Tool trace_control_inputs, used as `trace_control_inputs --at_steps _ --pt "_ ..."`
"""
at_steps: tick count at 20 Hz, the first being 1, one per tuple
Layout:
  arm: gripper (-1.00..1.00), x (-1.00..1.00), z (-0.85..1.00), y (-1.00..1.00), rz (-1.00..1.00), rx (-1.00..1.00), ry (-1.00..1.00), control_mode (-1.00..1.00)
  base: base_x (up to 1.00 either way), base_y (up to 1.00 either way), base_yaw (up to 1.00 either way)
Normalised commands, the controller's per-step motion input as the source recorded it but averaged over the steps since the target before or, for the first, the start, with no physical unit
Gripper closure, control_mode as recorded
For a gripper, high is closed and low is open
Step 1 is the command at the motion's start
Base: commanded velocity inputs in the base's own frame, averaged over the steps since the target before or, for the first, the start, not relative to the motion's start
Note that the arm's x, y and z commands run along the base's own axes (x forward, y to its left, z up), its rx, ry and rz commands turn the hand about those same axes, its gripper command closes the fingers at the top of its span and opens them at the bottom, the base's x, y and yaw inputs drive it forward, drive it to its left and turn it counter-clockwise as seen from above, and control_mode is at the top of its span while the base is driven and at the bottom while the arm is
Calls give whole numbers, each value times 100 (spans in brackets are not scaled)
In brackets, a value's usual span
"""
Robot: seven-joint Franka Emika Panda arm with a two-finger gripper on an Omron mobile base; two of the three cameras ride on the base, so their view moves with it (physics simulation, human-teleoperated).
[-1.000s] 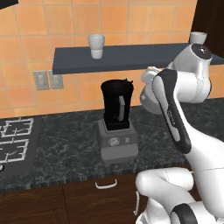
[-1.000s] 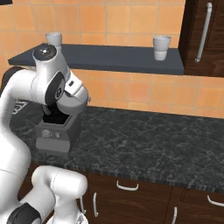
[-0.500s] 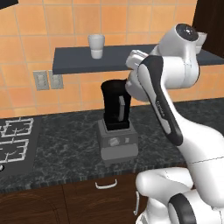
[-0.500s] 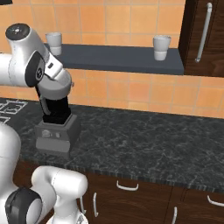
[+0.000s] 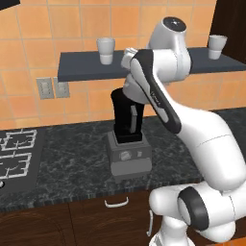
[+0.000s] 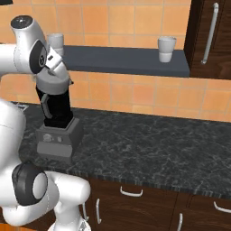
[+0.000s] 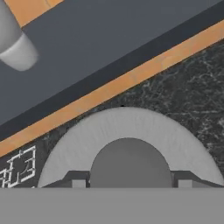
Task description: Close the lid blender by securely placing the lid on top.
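The blender (image 5: 128, 119) stands on the dark counter, a black jar on a boxy grey base (image 5: 129, 157) with a round knob. From the right base view the jar (image 6: 57, 108) carries the round grey lid (image 6: 52, 85) on or just above its mouth, roughly level. My gripper (image 6: 53, 77) comes down onto the lid from above. Looking along the hand, the lid (image 7: 127, 124) lies straight below, with my gripper (image 7: 130, 183) shut on its raised centre, one finger on each side. In the left base view the lid hides part of the jar's top.
A dark wall shelf (image 6: 126, 58) runs just above and behind the blender, carrying white cups (image 5: 106, 50) (image 6: 166, 48). A stove top (image 5: 14, 153) lies to the left, and a tall cabinet (image 6: 210, 31) stands to the right. The counter (image 6: 149, 144) stretches to the right.
The arm has swung left with the lid, from beside the jar to directly over it, and the lid now sits at the jar's mouth.
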Motion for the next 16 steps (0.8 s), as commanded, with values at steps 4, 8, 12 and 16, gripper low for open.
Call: trace_control_inputs --at_steps 4,8,12,16 --pt "100 63 2 8 0 0 20 -100 0 0 0" --pt "100 3 3 8 -3 -1 -4 -100 0 0 0" --pt "100 -8 0 8 -7 -2 -16 -100 0 0 0" --pt "100 0 6 19 -2 0 -11 -100 0 0 0"
